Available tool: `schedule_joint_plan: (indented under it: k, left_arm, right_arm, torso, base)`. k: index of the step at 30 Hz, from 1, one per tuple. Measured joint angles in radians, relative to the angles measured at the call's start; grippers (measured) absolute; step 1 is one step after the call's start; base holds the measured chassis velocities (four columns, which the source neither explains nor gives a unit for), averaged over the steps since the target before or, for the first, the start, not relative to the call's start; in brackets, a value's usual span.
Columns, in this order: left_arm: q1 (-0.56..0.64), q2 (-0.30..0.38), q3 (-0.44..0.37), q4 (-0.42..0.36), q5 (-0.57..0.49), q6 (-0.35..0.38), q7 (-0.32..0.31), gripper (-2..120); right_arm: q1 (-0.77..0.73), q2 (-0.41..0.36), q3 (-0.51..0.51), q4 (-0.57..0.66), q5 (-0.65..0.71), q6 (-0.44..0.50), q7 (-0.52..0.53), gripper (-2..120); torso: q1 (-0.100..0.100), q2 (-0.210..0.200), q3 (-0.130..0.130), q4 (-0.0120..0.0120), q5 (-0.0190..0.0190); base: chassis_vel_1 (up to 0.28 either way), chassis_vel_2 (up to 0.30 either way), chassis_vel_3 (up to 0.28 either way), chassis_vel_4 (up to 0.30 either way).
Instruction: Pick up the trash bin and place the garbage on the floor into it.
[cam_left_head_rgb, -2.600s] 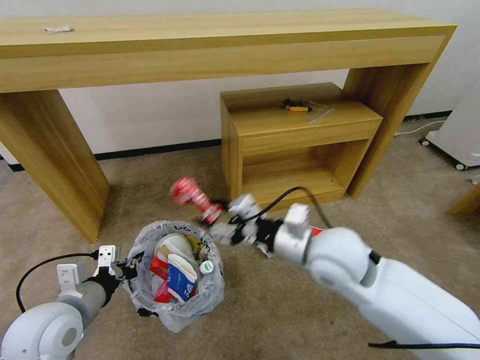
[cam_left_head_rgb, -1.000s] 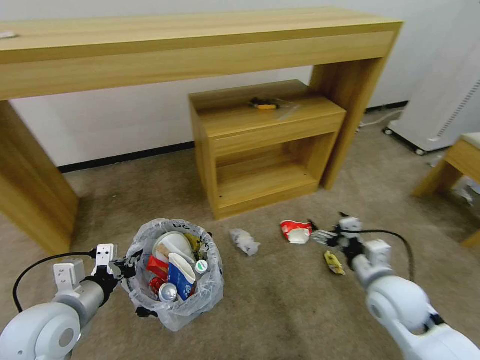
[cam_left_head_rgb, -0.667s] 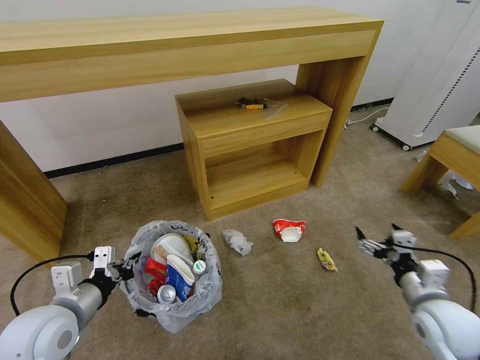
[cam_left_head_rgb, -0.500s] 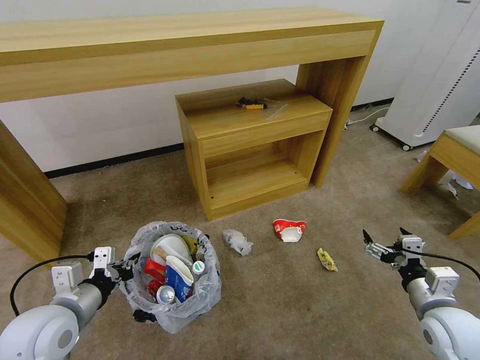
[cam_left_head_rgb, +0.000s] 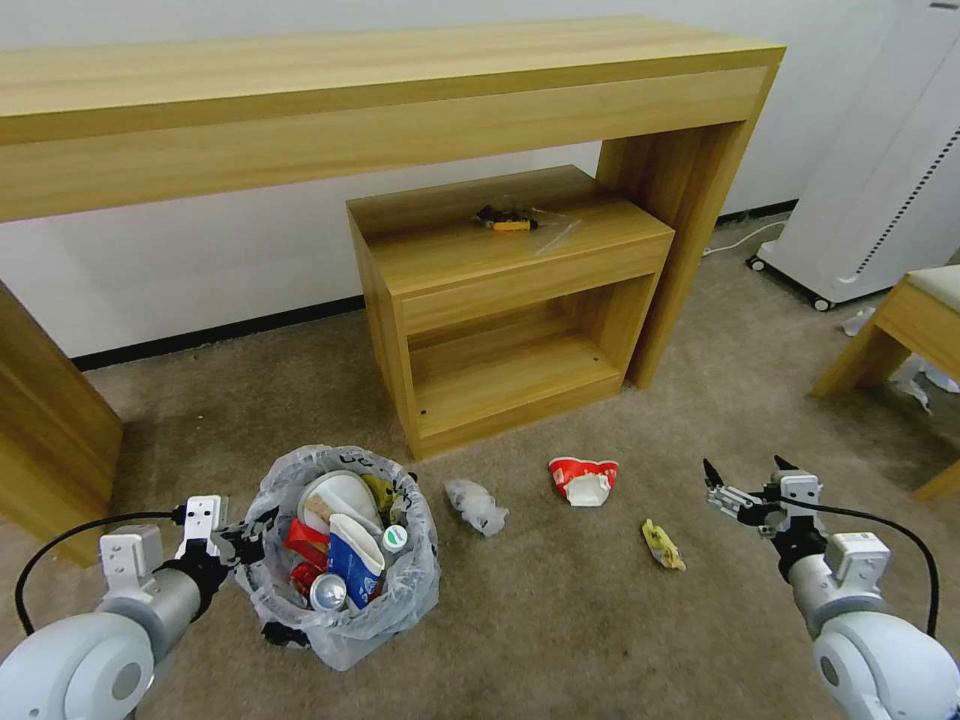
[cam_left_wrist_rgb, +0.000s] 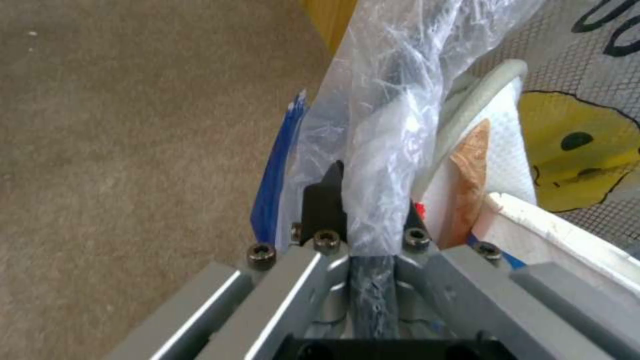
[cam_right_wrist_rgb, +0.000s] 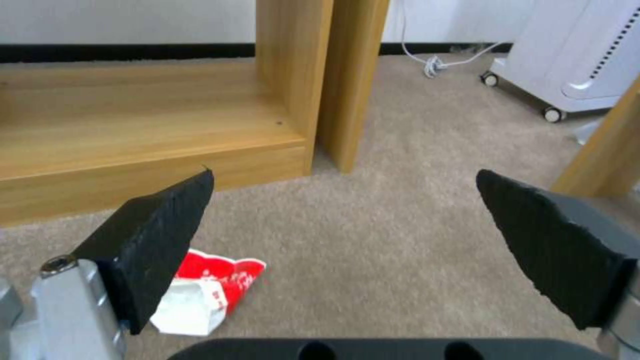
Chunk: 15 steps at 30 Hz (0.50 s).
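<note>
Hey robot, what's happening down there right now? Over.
Left end effector clamped on trash bin rim. Right end effector open, empty, above floor. Red wrapper and yellow wrapper lie loose, unobstructed.

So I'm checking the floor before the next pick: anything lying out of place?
Yes: a crumpled clear wrapper, a crushed red-and-white carton and a yellow wrapper lie loose on the carpet, outside the trash bin.

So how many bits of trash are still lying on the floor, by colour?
Red and white: 1, crushed carton
Clear: 1, crumpled plastic wrapper
Yellow: 1, wrapper
Total: 3 on the carpet, plus whitish scraps by the stool
</note>
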Motion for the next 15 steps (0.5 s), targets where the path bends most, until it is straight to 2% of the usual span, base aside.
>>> schedule_joint_plan:
  k: [9,11,13,14,15]
  left_arm:
    - [0.001,-0.004,-0.007,0.004,0.003,0.000,-0.007,0]
    - [0.004,-0.007,-0.011,0.004,0.003,0.000,-0.012,0]
    - [0.006,-0.009,-0.013,0.002,0.003,0.000,-0.015,0]
    - [0.007,-0.011,-0.014,-0.004,0.003,0.000,-0.019,0]
    - [0.007,-0.011,-0.014,-0.004,0.003,0.000,-0.019,0]
  right_arm:
    - [0.072,-0.062,-0.072,-0.072,0.027,-0.040,-0.038,100]
    - [0.149,-0.096,-0.137,-0.159,0.020,-0.038,-0.136,100]
    - [0.165,-0.102,-0.151,-0.180,0.015,-0.036,-0.162,100]
    - [0.241,-0.132,-0.221,-0.270,0.003,-0.019,-0.261,100]
    - [0.241,-0.132,-0.221,-0.270,0.003,-0.019,-0.261,100]
  torso:
    - [0.000,0.000,0.000,0.0000,0.0003]
    - [0.000,0.000,0.000,-0.0001,0.0002]
    - [0.000,0.000,0.000,0.0001,0.0003]
    - [0.000,0.000,0.000,0.0004,0.0003]
    - [0.000,0.000,0.000,0.0004,0.0003]
  base:
    - [-0.069,0.073,0.076,-0.063]
    - [0.000,0.000,0.000,0.000]
    - [0.000,0.000,0.000,0.000]
    - [0.000,0.000,0.000,0.000]
    - [0.000,0.000,0.000,0.000]
